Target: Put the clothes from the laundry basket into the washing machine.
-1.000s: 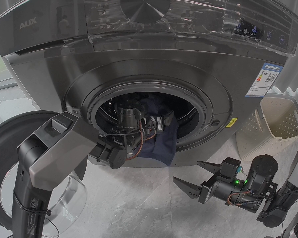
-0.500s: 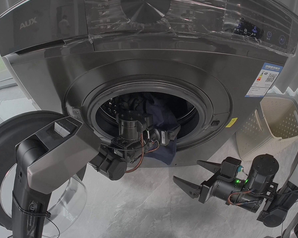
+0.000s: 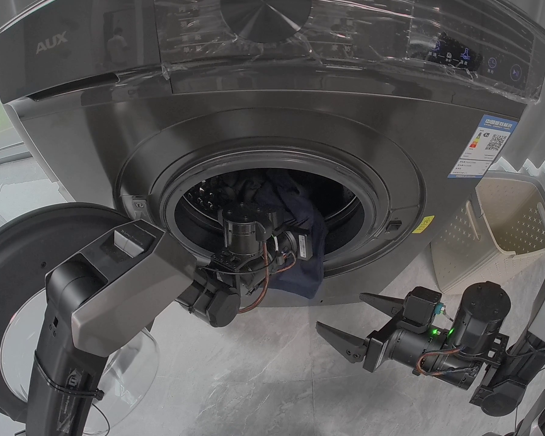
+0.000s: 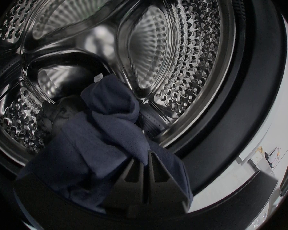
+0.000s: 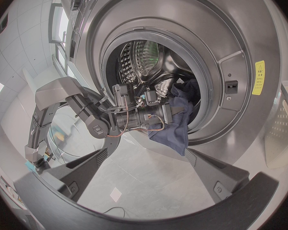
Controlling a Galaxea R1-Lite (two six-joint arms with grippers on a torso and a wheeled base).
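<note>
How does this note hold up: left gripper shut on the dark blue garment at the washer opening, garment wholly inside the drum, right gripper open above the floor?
One slip: the dark blue garment is not wholly inside the drum; part drapes out over the opening's lower rim, as the head view shows. Left gripper shut on it, right gripper open above the floor: correct.
</note>
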